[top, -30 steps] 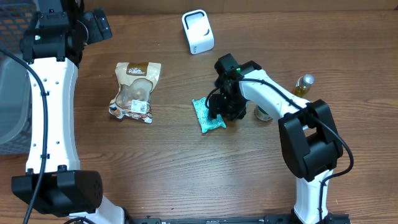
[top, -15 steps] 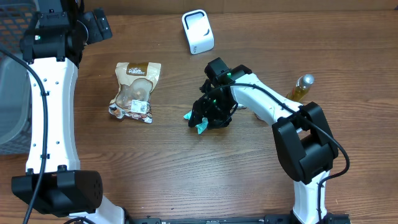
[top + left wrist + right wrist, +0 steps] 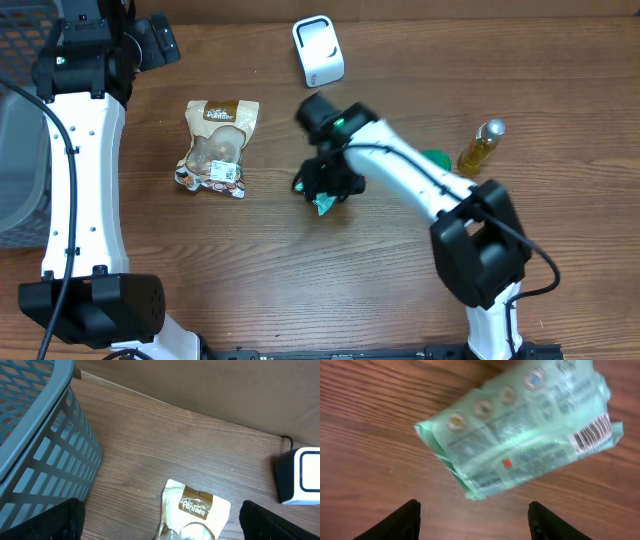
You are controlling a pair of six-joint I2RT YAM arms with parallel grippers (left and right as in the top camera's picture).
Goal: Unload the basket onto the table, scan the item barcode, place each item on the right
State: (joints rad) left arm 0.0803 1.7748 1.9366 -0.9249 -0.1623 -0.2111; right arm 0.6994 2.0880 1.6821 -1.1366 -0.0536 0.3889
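looks unscanned yet: right claw [image 3: 476, 511] over the green packet [image 3: 520, 425], grip unclear, scanner [image 3: 318, 50] well apart; left claw [image 3: 162, 521] wide, empty.

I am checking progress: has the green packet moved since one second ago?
Yes. Overhead, the green packet shifted left, away from the oil bottle, toward the brown snack bag.

The overhead camera looks straight down from high above the brown wooden table [image 3: 300, 290]. The left wrist camera, raised at eleven o'clock, tilts toward twelve, sharing the tan printed snack pouch [image 3: 215, 140] [image 3: 197, 507] and white boxy scanner [image 3: 318, 50] [image 3: 302, 475]. The right wrist camera hangs close over the mint-green plastic packet [image 3: 520, 430] [image 3: 323, 205], only a sliver at the overhead's centre.
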